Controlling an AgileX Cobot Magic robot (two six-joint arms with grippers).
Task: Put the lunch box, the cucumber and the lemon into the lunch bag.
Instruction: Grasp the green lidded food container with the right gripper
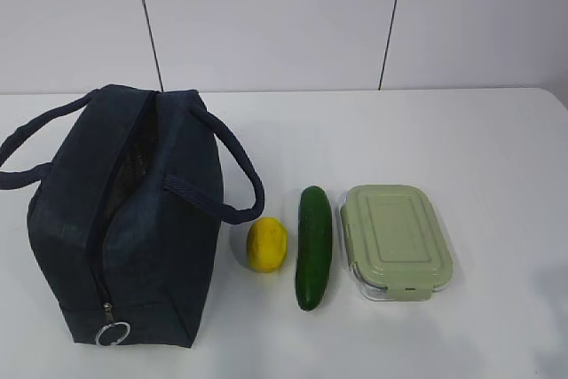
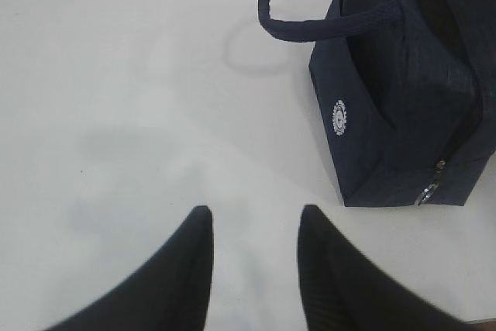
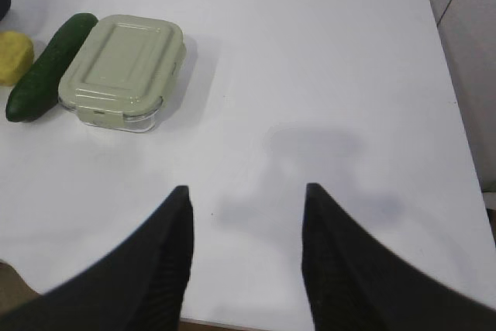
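Position decides the coming move: the lunch box (image 3: 122, 70) lies up and to the left of the right gripper (image 3: 246, 195), well apart from it, with its long axis running away from the camera and its snap tab facing the near table edge. The right gripper hangs over bare table (image 3: 325, 75) with its jaws spread and nothing between them. The left gripper (image 2: 256, 218) is also spread and empty, and the lunch bag (image 2: 403, 98) stands up and to its right, so the right arm looks the nearer 1 for the box. In the exterior view the 3 items sit in a row right of the bag: the lemon (image 1: 266, 244), then the cucumber (image 1: 314, 246) lying lengthwise just beside the box. The bag's top zipper stands open, ring pull (image 1: 112, 334) at the near end. One looped handle (image 1: 232, 175) arches toward the lemon and could catch an arm reaching across
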